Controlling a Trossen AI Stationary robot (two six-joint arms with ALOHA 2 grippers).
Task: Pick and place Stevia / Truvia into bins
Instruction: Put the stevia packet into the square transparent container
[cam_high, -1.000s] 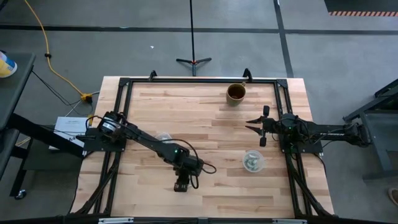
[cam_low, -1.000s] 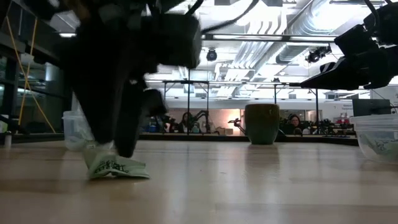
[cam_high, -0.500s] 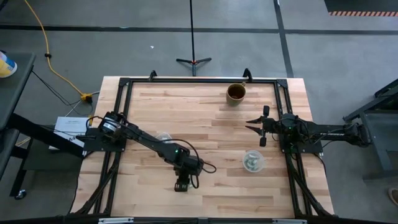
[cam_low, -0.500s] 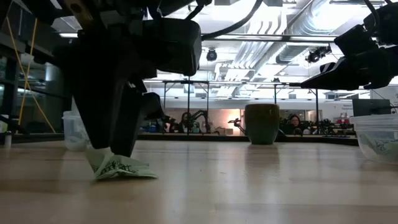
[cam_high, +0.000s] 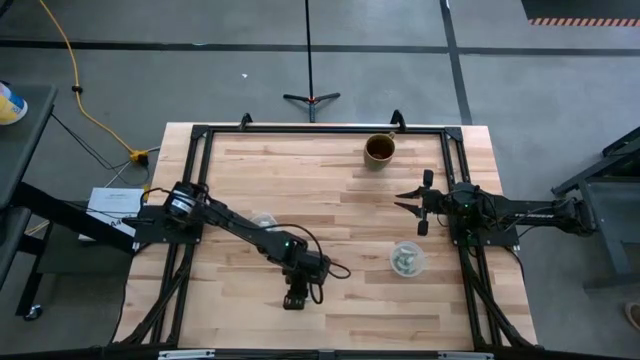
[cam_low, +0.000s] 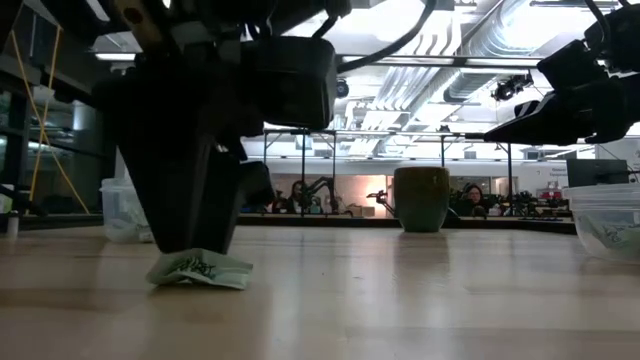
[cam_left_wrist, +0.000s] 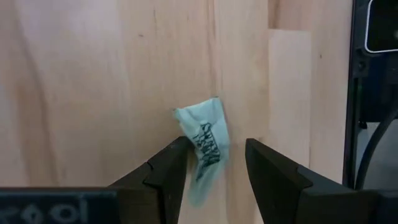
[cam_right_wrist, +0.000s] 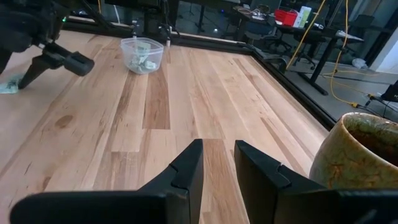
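Observation:
One pale green Stevia sachet (cam_left_wrist: 208, 149) lies flat on the wood near the table's near edge, also seen in the low view (cam_low: 200, 269). My left gripper (cam_left_wrist: 214, 168) is open and stands down over it, one finger on each side (cam_high: 295, 298). One clear cup (cam_high: 407, 260) holds several sachets on the right half of the table. The other clear cup (cam_high: 263, 219) sits by my left arm, partly hidden by it. My right gripper (cam_high: 412, 206) is open and waits above the right side, away from both cups. My left gripper comes from above, pointing down, and straddles the sachet across its length. One finger (cam_left_wrist: 177, 165) meets the sachet's long edge (cam_left_wrist: 194, 155); the other finger stands clear of it. The sachet rests on the table.
A brown opaque cup (cam_high: 379, 150) stands near the far edge. A black frame rail (cam_high: 320, 128) runs around the table. Bare wood lies between the sachet and the right-hand clear cup (cam_low: 605, 225).
My left gripper has shifted a little toward the table's right and sunk onto the table over the sachet. The sachet, which had one end tipped up against a finger, now lies flatter on the wood.

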